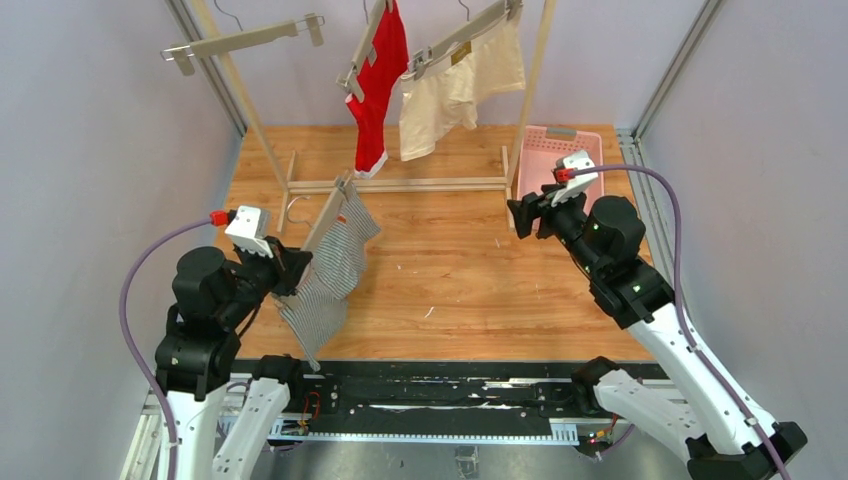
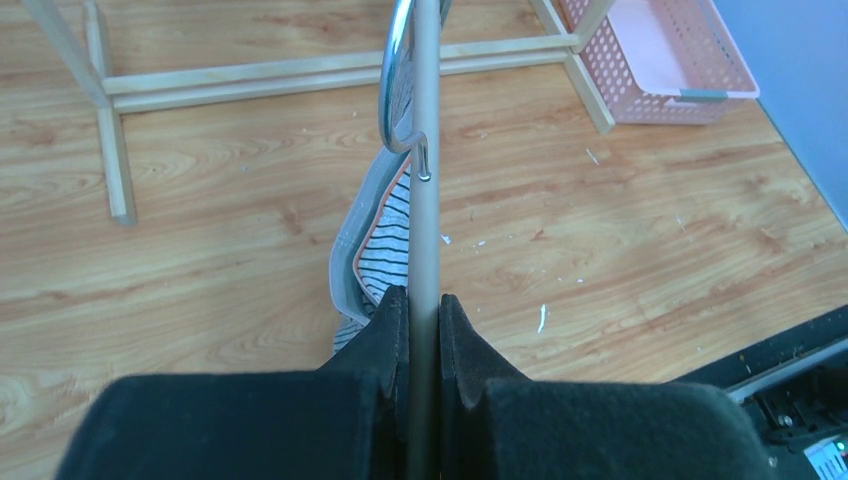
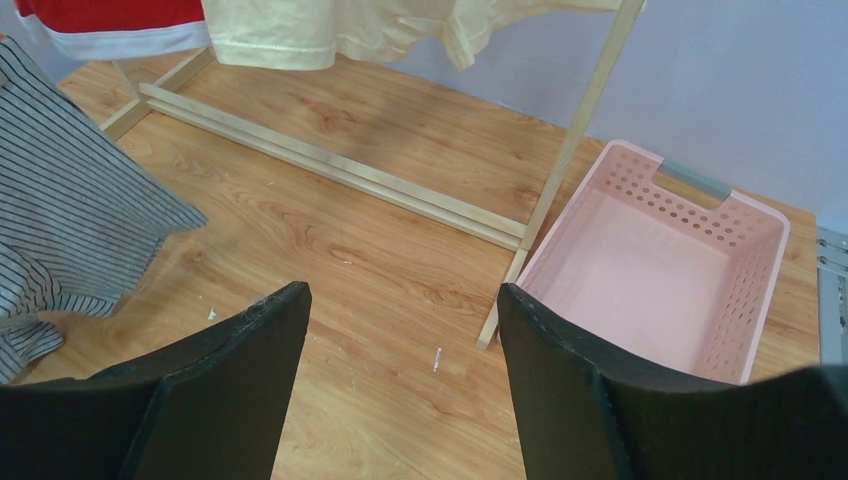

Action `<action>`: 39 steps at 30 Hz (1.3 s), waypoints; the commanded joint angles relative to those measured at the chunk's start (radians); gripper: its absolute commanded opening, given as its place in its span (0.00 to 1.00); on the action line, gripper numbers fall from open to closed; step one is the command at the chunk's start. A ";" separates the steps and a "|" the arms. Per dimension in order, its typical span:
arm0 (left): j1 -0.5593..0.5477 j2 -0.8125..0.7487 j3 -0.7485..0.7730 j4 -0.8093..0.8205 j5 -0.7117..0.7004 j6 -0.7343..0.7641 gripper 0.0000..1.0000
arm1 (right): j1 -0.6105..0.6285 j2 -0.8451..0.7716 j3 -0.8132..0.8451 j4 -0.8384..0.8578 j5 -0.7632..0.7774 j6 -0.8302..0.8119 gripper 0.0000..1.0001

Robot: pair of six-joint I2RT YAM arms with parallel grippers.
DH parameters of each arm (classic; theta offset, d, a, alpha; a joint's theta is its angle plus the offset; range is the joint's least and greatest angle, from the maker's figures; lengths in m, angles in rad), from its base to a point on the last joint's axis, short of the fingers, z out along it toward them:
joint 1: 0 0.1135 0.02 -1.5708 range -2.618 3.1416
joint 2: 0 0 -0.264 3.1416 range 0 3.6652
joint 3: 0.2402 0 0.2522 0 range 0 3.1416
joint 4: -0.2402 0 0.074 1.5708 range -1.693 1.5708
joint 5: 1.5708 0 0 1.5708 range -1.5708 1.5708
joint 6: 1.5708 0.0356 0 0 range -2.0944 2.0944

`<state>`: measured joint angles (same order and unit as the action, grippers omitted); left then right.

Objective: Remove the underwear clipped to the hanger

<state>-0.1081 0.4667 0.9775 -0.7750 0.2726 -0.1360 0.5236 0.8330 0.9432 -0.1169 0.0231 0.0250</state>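
The left arm [image 1: 205, 300] and the right arm [image 1: 620, 260] are built alike; each has glossy white lower links at the near edge of the table [image 1: 460, 300], with rounded black joint housings above them; small green lights dot the right arm's black segments; a boxy white camera housing [image 1: 248, 228] with a red plug sits at each wrist; a lilac-grey cable [image 1: 135, 290] loops from that plug down toward the base; the left gripper [image 2: 421, 300] and the right gripper [image 3: 403, 300] have broad, angular, matte black fingers [image 3: 230, 380].
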 commanded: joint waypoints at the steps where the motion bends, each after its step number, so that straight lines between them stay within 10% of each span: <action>1: -0.004 0.049 0.117 -0.076 0.042 0.045 0.00 | 0.017 -0.044 0.000 -0.001 0.016 0.010 0.71; 20: -0.044 0.150 0.078 -0.063 0.099 0.081 0.00 | 0.017 0.072 0.021 0.040 0.018 0.007 0.74; 30: -0.417 0.280 0.051 0.026 -0.106 0.080 0.00 | 0.016 0.235 0.128 0.060 -0.016 -0.030 0.81; 39: -0.458 0.150 -0.068 0.197 0.041 0.101 0.00 | -0.194 0.363 0.239 0.077 -0.745 0.008 0.93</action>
<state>-0.5560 0.6796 0.9314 -0.7269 0.2245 -0.0540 0.4648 1.1835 1.1538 -0.0971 -0.2661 -0.0109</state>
